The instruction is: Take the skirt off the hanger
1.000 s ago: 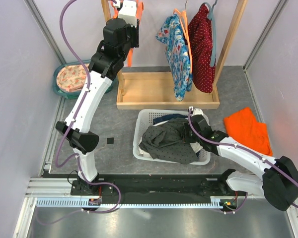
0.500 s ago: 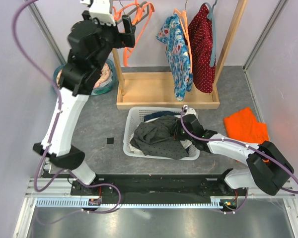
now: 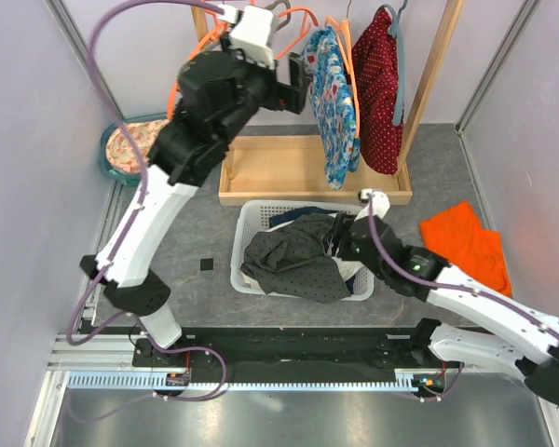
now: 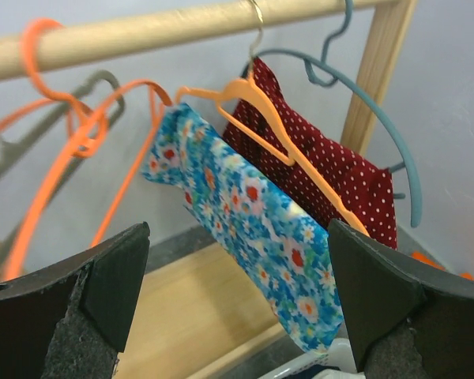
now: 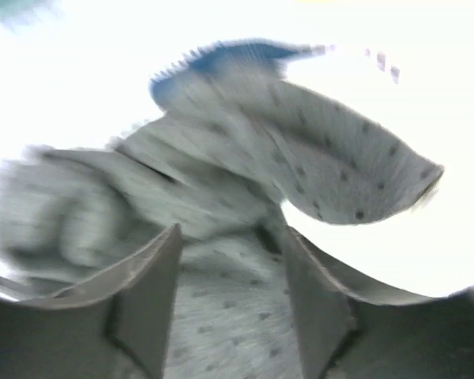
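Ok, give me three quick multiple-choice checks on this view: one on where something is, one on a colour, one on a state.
1. Where is the grey dotted garment?
A) hanging on the rail
B) in the white basket
C) spread over the orange cloth

2. What colour is the hanger carrying the floral garment?
A) orange
B) teal
C) grey

3. How is the left tool?
A) shut on a hanger
B) shut on the floral garment
C) open, holding nothing

Answers:
1 B: it lies heaped inside the basket's rim.
2 A: in the left wrist view the orange arm runs along the floral cloth's top edge.
3 C: its fingers stand wide apart with nothing between them.
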Controlling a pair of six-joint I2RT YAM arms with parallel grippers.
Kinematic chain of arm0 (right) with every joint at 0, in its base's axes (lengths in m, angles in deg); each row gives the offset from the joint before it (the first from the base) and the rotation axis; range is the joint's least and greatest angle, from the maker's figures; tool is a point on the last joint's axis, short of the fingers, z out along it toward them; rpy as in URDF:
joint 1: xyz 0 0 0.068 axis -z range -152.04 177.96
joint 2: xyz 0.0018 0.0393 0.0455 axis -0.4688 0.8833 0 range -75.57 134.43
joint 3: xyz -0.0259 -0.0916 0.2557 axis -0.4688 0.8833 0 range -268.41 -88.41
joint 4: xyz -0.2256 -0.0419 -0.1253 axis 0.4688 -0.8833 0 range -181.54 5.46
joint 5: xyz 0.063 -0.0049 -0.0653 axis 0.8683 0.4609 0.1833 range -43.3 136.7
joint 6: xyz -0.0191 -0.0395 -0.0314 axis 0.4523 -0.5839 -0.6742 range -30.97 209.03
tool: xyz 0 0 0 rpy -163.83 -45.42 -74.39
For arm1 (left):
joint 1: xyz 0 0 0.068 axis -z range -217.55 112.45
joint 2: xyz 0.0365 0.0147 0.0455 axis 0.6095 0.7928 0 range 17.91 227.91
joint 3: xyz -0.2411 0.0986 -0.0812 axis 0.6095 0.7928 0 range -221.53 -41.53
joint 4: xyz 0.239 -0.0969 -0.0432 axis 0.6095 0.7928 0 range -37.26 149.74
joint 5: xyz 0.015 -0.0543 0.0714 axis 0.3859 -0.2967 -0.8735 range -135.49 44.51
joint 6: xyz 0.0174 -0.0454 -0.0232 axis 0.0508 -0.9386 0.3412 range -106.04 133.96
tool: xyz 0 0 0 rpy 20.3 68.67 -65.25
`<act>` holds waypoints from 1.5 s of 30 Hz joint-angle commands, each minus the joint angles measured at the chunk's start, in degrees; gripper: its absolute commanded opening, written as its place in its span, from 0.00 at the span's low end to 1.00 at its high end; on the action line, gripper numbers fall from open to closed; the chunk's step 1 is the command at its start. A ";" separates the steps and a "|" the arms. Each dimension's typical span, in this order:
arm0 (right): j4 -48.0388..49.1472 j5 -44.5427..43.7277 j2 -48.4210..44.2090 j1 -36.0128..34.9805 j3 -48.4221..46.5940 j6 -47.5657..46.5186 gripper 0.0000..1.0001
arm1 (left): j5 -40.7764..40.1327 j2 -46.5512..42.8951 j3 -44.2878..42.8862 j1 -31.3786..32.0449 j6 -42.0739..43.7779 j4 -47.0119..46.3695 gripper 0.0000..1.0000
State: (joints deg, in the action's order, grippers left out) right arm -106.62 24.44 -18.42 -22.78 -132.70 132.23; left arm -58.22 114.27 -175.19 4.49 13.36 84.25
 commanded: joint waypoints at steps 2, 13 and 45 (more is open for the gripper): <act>-11.22 -4.20 -5.37 -0.76 -15.52 -4.96 0.76 | 0.87 5.93 -4.14 2.69 0.51 -2.94 1.00; -15.53 -9.63 2.41 -1.11 -46.73 -27.01 0.73 | -4.57 8.50 -2.84 5.51 4.38 -5.23 1.00; -10.61 17.95 44.89 26.83 -90.00 -35.91 0.77 | 9.22 -18.49 29.43 5.51 17.30 4.62 1.00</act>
State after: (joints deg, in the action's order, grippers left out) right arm -117.84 35.24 24.37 4.12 -221.09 94.83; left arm -49.79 96.41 -144.83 10.00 27.48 89.39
